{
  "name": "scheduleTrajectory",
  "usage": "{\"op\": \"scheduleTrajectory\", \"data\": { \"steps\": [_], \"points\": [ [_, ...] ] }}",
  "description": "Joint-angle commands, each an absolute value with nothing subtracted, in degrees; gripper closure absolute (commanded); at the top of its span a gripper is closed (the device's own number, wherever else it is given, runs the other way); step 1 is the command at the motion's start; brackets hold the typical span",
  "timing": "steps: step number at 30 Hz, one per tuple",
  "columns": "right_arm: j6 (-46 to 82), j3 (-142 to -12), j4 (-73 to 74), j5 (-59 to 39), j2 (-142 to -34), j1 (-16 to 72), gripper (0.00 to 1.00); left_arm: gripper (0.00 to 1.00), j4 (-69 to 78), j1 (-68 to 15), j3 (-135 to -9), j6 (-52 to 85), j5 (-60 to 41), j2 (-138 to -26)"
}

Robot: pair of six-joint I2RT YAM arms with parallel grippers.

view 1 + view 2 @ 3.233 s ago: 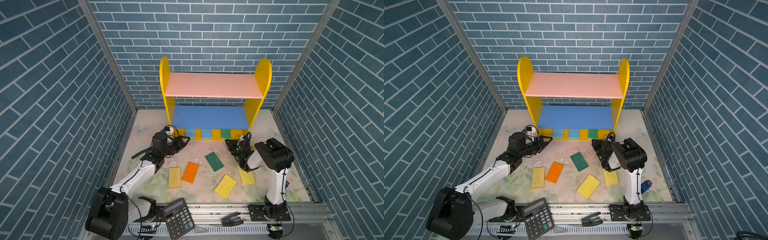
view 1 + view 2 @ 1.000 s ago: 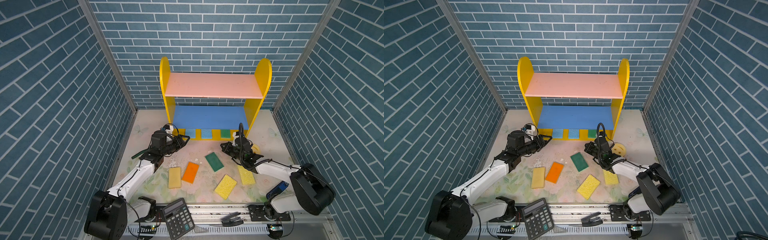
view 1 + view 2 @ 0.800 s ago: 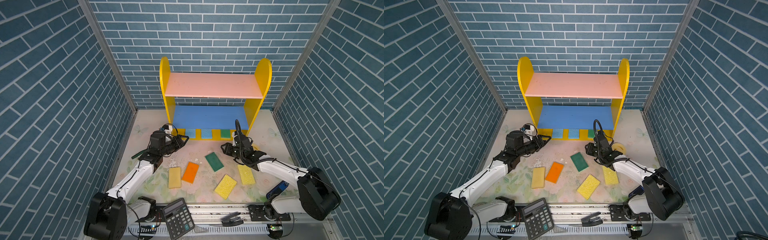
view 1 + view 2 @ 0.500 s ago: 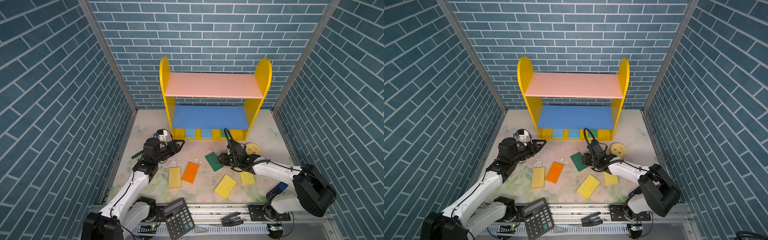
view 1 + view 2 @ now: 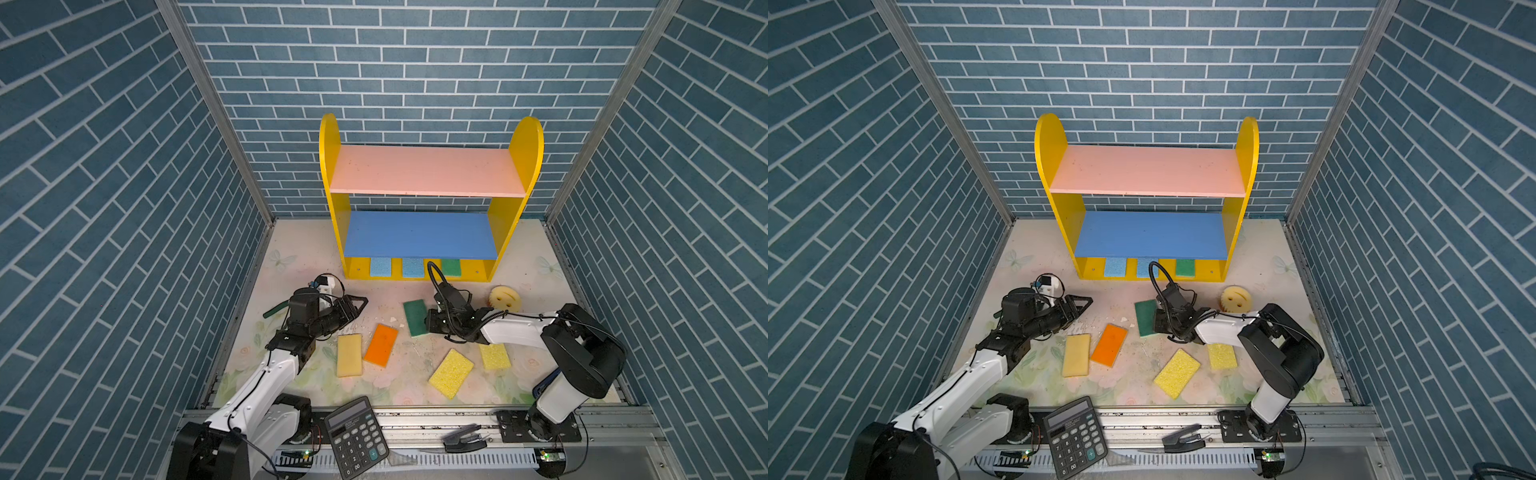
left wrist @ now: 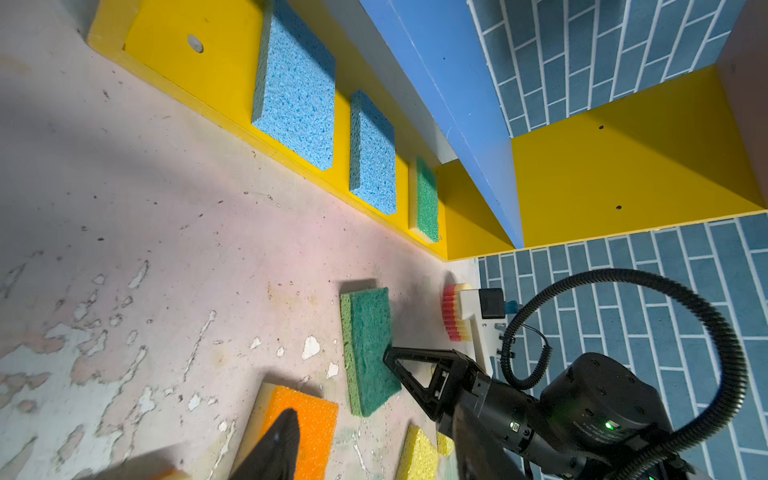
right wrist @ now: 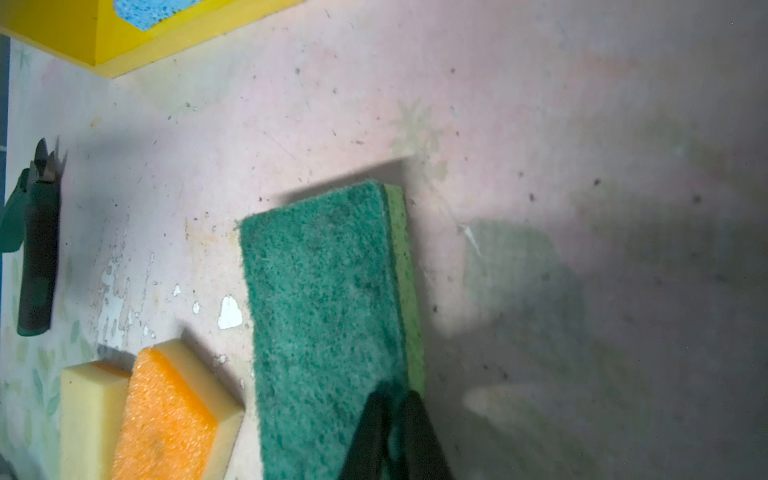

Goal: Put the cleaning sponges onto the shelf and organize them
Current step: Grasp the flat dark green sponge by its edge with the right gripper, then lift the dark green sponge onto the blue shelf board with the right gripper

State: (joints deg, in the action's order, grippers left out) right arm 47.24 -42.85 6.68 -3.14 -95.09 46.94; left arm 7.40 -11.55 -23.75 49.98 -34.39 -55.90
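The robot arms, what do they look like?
Both the left arm and right arm have white tubes with chunky black joints. The left gripper and right gripper are black with pointy triangle fingers. A ribbed black cable loops at the right wrist.

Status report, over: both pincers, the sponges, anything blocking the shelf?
Left pincer open, empty. Right pincer shut on green sponge edge. Three sponges on shelf base, six off it. Nothing blocks the way.

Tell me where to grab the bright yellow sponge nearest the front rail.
Come straight down on the yellow sponge and pinch across its two long edges at mid-length, wrist turned to its diagonal. It lies flat, bare table all round, and the short span looks the easier fit.
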Motion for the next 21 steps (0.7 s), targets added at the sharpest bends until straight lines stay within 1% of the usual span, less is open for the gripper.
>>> {"op": "scheduleTrajectory", "data": {
  "steps": [1, 2, 5, 8, 11, 14, 17, 21],
  "points": [
    [47.62, -42.78, 6.22, -3.77, -96.55, 47.36, 0.98, 0.41, 12.14, -10.91, -22.85, 50.76, -36.83, -57.7],
    [47.24, -43.25, 6.29, -3.94, -96.07, 47.4, 1.0, 0.41, 12.22, -10.77, -22.75, 50.76, -37.35, -57.89],
    [45.92, -45.72, 5.66, -4.23, -94.65, 47.96, 1.0, 0.41, 11.16, -9.99, -21.94, 50.34, -37.73, -56.71],
    [42.64, -50.78, 3.94, -3.38, -93.18, 49.93, 1.0, 0.41, 8.63, -8.44, -20.66, 50.4, -37.79, -53.06],
    [38.22, -58.36, 0.53, -1.35, -92.89, 51.99, 1.0, 0.41, 3.05, -6.51, -19.84, 49.74, -37.98, -47.4],
    [35.92, -65.34, -0.08, -0.92, -93.97, 52.25, 1.0, 0.4, -7.19, -4.46, -20.58, 46.8, -37.0, -40.46],
    [34.2, -71.27, -1.24, 3.57, -95.95, 52.24, 1.0, 0.39, -16.63, -3.04, -22.06, 43.75, -34.74, -33.75],
    [31.67, -81.44, -5.66, 10.46, -102.29, 51.63, 1.0, 0.38, -22.42, -2.64, -22.94, 42.8, -32.65, -28.99]
  ]
}}
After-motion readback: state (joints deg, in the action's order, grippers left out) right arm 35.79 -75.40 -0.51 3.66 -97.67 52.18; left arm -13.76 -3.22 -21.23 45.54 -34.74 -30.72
